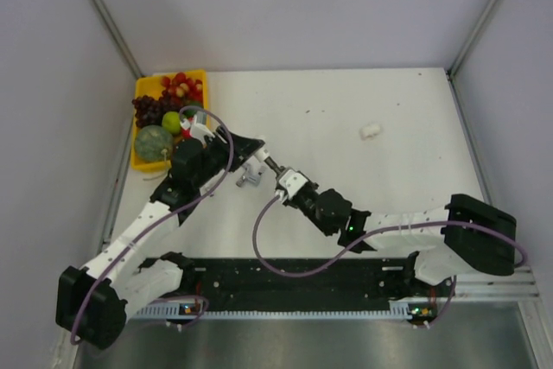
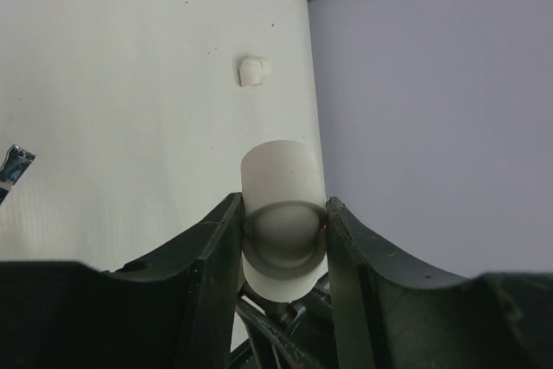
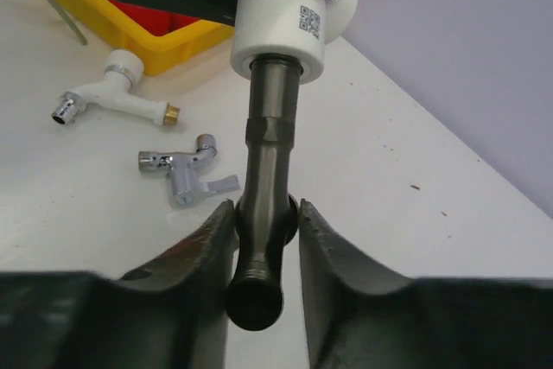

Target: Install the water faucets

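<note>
Dark grey tap (image 3: 266,140): pinched in the right gripper (image 3: 263,218), fingers closed narrow on its body; far end goes up into the white fitting
White fitting (image 3: 283,30): round plastic piece with a little QR sticker; sits dead ahead of the right gripper on the tip of the tap; the left gripper (image 2: 282,218) has it clamped from both sides, fingers snug against it
Table (image 1: 346,187): white top; in the overhead view the two grippers meet nose to nose over it, tap and fitting bridging them
Silvery tap (image 3: 186,174): lying on the table just left of the right gripper's fingers; nothing touching it
White-bodied tap (image 3: 112,92): lying flat further left and beyond the silvery one; brassy end towards the gripper, chrome spout end away; close to the tray
Loose white elbow fitting (image 2: 252,71): on the table well ahead of the left gripper, all by itself
Yellow tray (image 3: 164,49): ahead and left of the right gripper, right behind the left one; toy fruit (image 1: 154,143) piled in it
</note>
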